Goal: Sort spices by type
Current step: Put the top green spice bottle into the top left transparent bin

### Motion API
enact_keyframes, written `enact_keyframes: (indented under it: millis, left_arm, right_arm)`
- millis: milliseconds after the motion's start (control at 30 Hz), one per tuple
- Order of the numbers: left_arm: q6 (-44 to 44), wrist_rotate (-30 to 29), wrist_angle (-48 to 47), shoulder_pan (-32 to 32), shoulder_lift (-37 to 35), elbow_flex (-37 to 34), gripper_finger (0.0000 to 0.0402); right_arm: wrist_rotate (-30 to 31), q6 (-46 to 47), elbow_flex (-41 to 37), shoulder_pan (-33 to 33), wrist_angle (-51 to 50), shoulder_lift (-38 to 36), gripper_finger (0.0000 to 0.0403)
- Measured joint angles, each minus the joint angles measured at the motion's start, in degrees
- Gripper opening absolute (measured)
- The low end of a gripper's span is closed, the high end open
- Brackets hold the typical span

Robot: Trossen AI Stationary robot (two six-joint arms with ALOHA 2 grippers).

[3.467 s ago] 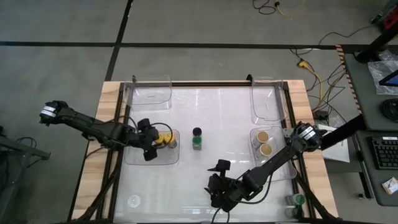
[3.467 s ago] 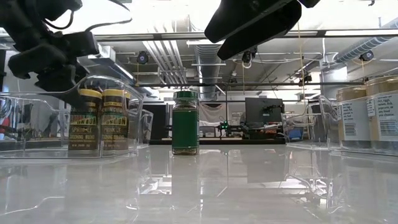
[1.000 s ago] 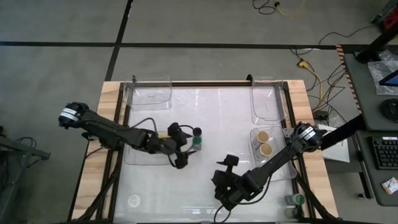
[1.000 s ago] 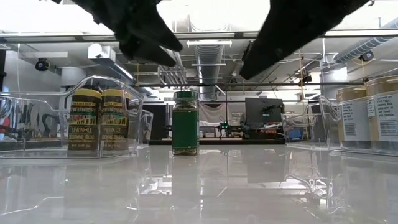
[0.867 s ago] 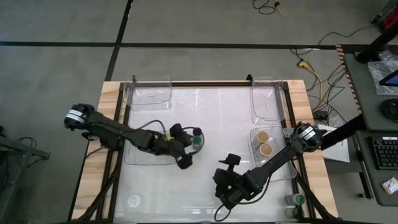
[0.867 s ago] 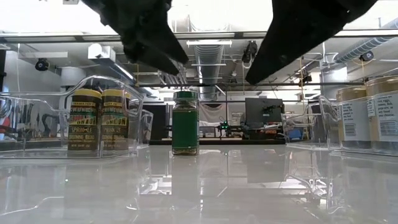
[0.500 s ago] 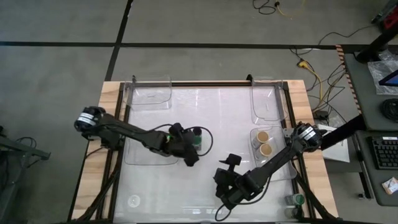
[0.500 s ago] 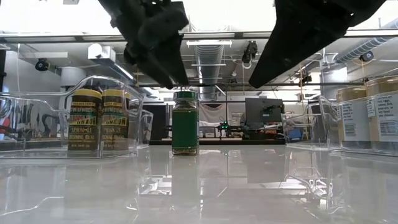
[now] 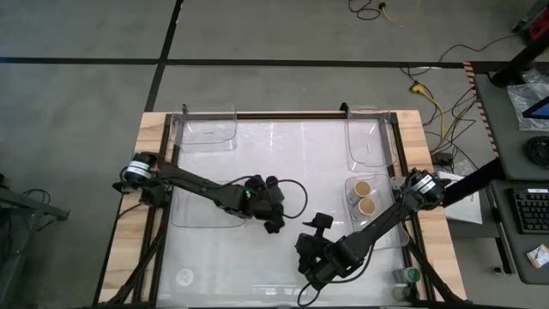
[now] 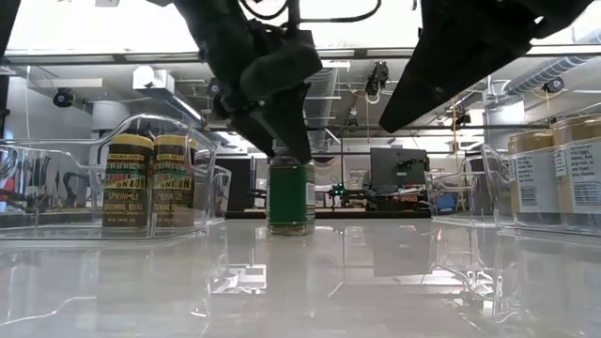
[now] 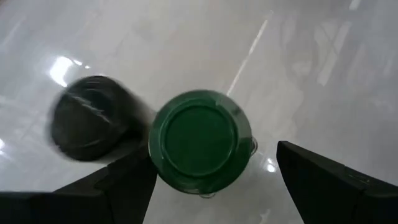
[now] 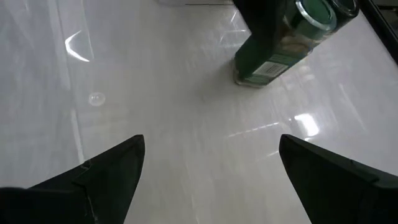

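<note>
My left arm has swung in from the left tray toward the table's middle since the earlier frames, and its pincer has come down over the green-lidded jar, which has shifted slightly to the right. From the left wrist view I see the green lid straight below, sitting between my two dark fingers with bare table showing only between it and the right finger, so the fingers stand apart and I see no grip on the jar. A black-lidded jar stands just beside the green one, on the outer side of one finger.

My right pincer has hardly shifted; it hangs nearer the front edge, fingers spread wide with nothing between them, and the green jar lies ahead of it, partly covered by the left arm.

From above I can barely make out the green jar: the left pincer covers most of it, and only the black lid peeks out beyond the fingers. In the low view the jar's top is hidden behind the left pincer, so I can't judge height over the lid there. Two yellow-lidded jars sit in the left tray, behind the left pincer, and two tan-lidded jars in the right tray.
</note>
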Motion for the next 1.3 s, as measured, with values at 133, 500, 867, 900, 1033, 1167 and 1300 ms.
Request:
enact_keyframes:
  millis: [133, 500, 867, 900, 1033, 1167, 1300]
  left_arm:
    - [2.3, 1.4, 0.1, -0.7, 1.5, 1.7, 0.0307]
    - [8.3, 6.7, 3.3, -3.4, 2.4, 3.7, 0.0306]
    - [9.6, 8.0, 2.5, -4.7, 2.3, 3.7, 0.0306]
    - [9.9, 7.6, 2.3, -4.5, 2.3, 3.7, 0.0306]
    - [11.1, 7.4, 2.4, -4.3, 2.3, 3.7, 0.0306]
    - [11.5, 8.5, 2.4, -4.3, 2.3, 3.7, 0.0306]
    - [11.5, 9.0, 1.9, -4.5, 2.3, 3.7, 0.0306]
  right_arm:
    - [0.0, 0.5, 0.0, 0.6, -1.9, -0.2, 0.0364]
    - [0.2, 1.8, -0.1, 0.6, -4.3, -0.2, 0.0364]
    - [0.2, -0.7, -6.2, 0.2, 7.8, -0.2, 0.0364]
    - [1.0, -0.6, -6.8, 0.0, 8.0, -0.2, 0.0364]
    - [8.5, 3.5, -8.5, -1.0, 8.5, -0.2, 0.0364]
    - [7.4, 3.5, -10.3, -2.8, 11.8, 0.6, 0.0364]
    - [6.3, 0.3, -11.0, -4.4, 13.3, 2.5, 0.0364]
